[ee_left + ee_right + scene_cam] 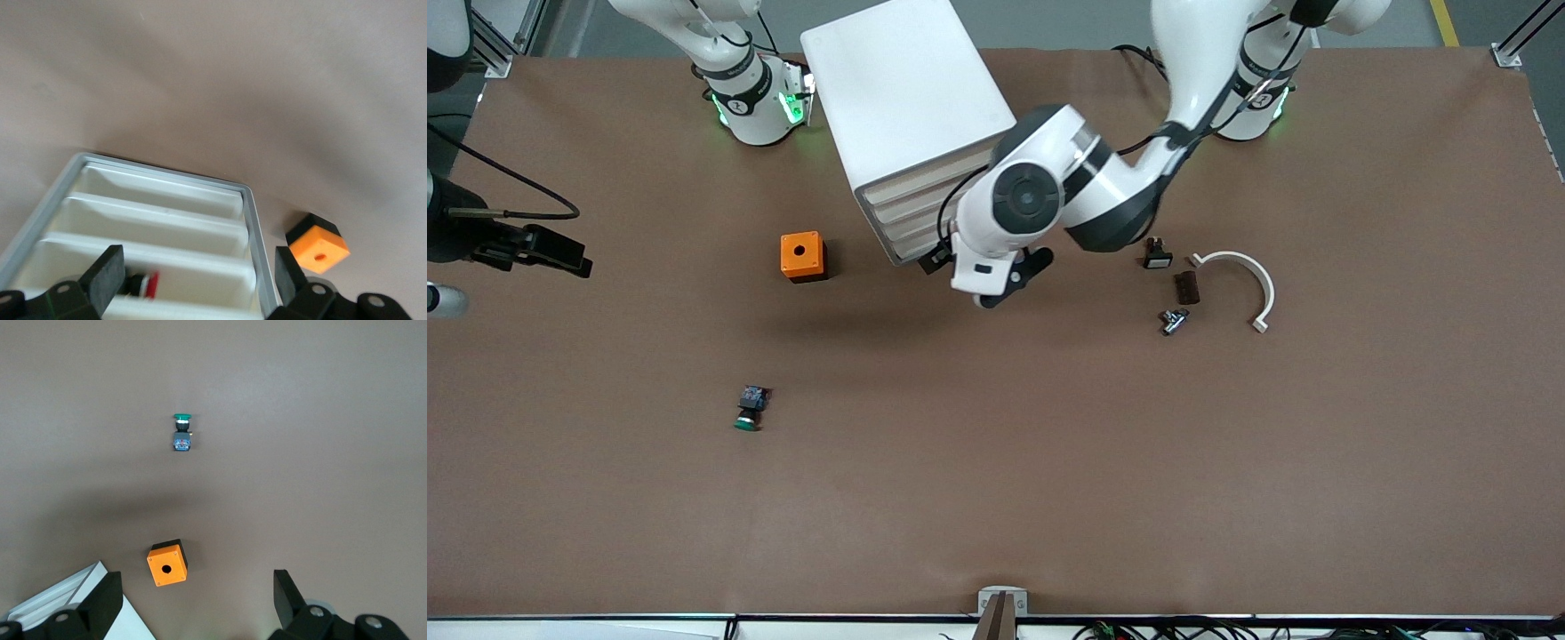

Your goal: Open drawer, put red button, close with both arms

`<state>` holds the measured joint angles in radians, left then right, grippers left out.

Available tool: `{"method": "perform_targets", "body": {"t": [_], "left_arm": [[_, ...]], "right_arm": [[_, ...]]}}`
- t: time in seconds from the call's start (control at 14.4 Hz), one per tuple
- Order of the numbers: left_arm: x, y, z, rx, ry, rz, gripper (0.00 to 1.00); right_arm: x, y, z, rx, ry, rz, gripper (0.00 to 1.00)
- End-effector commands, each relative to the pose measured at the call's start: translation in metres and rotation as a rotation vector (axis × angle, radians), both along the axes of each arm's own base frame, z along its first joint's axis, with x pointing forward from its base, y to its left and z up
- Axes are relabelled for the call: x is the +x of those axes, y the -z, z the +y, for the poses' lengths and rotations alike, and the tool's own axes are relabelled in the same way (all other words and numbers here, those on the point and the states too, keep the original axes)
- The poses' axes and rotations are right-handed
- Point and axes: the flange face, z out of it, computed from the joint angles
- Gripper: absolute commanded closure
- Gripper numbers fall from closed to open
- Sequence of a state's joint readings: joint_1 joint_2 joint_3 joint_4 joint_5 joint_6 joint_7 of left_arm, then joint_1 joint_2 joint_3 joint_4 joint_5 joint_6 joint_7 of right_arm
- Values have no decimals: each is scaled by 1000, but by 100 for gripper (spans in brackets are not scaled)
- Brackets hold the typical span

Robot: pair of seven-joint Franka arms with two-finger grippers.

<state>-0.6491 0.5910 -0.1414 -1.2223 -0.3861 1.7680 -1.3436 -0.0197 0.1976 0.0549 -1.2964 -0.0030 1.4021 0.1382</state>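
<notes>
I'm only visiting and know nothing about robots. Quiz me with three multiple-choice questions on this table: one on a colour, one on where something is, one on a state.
1. What colour is the cap of the loose button lying nearer to the front camera than the orange box?
A green
B yellow
C blue

2. Where is the red button?
A on the table beside the loose button
B in a compartment of the open drawer
C on top of the orange box

3. How is the left gripper?
A shut on the red button
B open, over the drawer
C shut on the orange box

Answers:
1 A: its round cap shows green.
2 B: the left wrist view shows it lying between the drawer's dividers.
3 B: its fingers stand wide apart, gripping nothing.

The right gripper is open too, over the table by the orange box.
</notes>
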Motion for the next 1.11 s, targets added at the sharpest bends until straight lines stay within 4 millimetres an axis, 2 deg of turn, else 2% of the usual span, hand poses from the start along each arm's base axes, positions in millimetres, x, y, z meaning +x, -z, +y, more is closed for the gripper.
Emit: {"method": "perform_targets", "body": {"t": [0.0, 0.14, 0.28, 0.49, 0.56, 0.69, 1.04], "left_arm": [[5, -76, 63, -7, 65, -28, 1], [7, -108, 110, 2, 159, -6, 1], [17, -139, 166, 0, 225, -24, 1], [23, -171, 237, 47, 350, -91, 1], [20, -175, 252, 99, 408, -94, 1], [27, -168, 282, 195, 481, -76, 1], [58, -171, 382, 135, 572, -104, 1]], "right_arm": [[-20, 0, 0, 12, 10, -41, 0], [-25, 3, -2, 12, 10, -50, 0], [-28, 3, -3, 11, 11, -53, 0], [-33, 5, -1, 10, 10, -67, 0], [-36, 7, -2, 19, 14, -76, 0], [-42, 8, -5, 29, 24, -86, 0], [-46, 5, -5, 29, 21, -83, 0]]}}
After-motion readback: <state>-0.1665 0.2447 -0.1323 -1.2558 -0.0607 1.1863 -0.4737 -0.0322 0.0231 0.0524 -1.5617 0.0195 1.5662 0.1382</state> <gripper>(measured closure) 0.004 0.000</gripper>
